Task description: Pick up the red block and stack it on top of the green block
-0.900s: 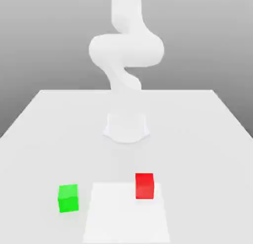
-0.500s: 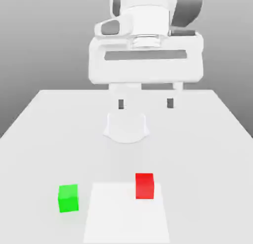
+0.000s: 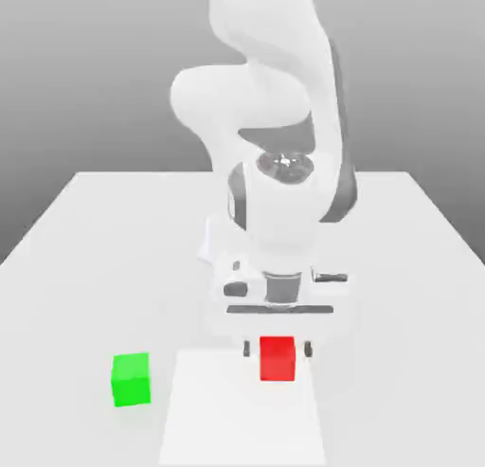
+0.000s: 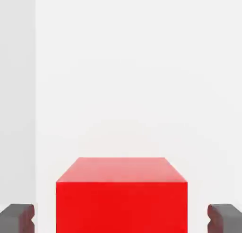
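The red block point(image 3: 277, 361) rests on the table at the far edge of a paler square patch. My gripper point(image 3: 278, 348) has come straight down over it, with one dark fingertip point(image 3: 247, 348) on each side of the cube. In the hand view the red block point(image 4: 122, 199) sits between the fingertips point(image 4: 18, 218) with a clear gap on both sides, so my gripper point(image 4: 122, 219) is open and not touching it. The green block point(image 3: 131, 379) stands alone on the table, toward the exterior view's left of the red one.
A paler square patch point(image 3: 242, 413) lies on the white table point(image 3: 85, 247) near its front edge. My arm's round base point(image 3: 214, 245) stands behind the hand at the table's middle.
The hand has dropped from high above the table down to the red block, and its fingers now straddle the cube. Neither block has moved.
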### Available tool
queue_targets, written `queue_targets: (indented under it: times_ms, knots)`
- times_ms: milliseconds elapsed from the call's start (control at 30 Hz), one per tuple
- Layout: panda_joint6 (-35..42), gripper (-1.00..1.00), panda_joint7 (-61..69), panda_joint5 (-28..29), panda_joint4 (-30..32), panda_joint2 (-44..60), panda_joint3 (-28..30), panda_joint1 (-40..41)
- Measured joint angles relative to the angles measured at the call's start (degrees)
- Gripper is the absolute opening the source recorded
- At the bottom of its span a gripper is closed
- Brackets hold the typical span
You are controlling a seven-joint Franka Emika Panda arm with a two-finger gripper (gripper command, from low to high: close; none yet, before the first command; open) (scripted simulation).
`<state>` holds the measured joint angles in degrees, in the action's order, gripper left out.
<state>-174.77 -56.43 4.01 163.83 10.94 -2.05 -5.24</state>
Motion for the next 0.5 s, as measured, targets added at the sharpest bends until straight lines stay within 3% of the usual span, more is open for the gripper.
queue_targets:
  times_ms: [167, 333, 500]
  knots:
    - [-0.01, -1.00, -0.17, 0.19, 0.01, -0.02, -0.01, 0.02]
    - [7.72, -1.00, 2.32, -3.27, 1.31, -9.07, -1.64, 0.65]
    - [14.80, -1.00, 5.42, -4.26, 0.30, -15.16, 2.18, 2.85]
